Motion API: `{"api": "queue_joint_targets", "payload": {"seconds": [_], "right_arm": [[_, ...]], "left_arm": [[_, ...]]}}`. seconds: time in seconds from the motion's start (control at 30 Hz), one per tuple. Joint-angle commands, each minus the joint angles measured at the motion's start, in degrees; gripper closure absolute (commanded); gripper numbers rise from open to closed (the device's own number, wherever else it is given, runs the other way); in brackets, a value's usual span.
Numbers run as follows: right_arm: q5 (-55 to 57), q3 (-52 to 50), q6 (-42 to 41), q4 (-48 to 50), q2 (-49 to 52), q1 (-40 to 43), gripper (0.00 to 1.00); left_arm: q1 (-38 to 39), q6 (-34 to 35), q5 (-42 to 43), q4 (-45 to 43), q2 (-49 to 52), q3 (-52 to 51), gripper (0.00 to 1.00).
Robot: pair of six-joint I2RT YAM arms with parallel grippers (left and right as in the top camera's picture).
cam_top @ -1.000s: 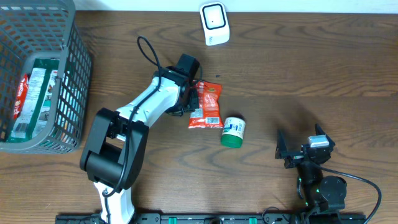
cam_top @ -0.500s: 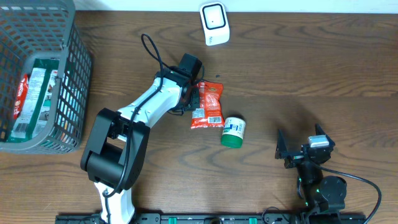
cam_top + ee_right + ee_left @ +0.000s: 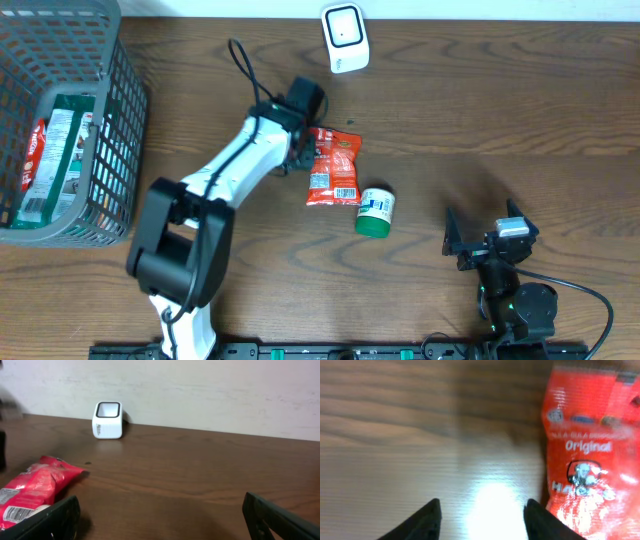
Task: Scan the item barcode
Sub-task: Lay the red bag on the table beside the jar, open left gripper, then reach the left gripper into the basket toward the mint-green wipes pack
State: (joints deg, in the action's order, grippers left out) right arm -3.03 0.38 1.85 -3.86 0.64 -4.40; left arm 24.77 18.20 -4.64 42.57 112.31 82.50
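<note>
Left jaws stood apart and empty, just beside the packet (image 3: 333,168).
It lay flat on the counter (image 3: 500,120), well apart from the scanner (image 3: 344,37); right jaws were wide, empty. A shallow pinch could slip on the glossy film or crumple the side to scan.

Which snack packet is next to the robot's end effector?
The red foil packet on the wooden table, beside the left end effector; the other packets lie inside the grey mesh basket.
</note>
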Motion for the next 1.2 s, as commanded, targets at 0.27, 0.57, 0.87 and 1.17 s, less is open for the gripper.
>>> {"api": "queue_joint_targets", "payload": {"seconds": [0.27, 0.57, 0.87, 1.17], "right_arm": [[0.0, -0.1, -1.0, -0.2, -0.3, 0.0, 0.01], [0.0, -0.1, -1.0, -0.2, -0.3, 0.0, 0.01], [0.0, -0.1, -1.0, -0.2, -0.3, 0.0, 0.01], [0.0, -0.1, -1.0, -0.2, -0.3, 0.0, 0.01]], "left_arm": [[-13.7, -2.1, -12.6, 12.2, -18.1, 25.9, 0.21], [-36.1, 5.7, -12.3, 17.6, -22.1, 25.9, 0.12], [-46.3, 7.0, -6.8, 23.0, -17.6, 18.8, 0.08], [-48.5, 5.8, -6.2, 22.5, -7.7, 16.1, 0.02]]}}
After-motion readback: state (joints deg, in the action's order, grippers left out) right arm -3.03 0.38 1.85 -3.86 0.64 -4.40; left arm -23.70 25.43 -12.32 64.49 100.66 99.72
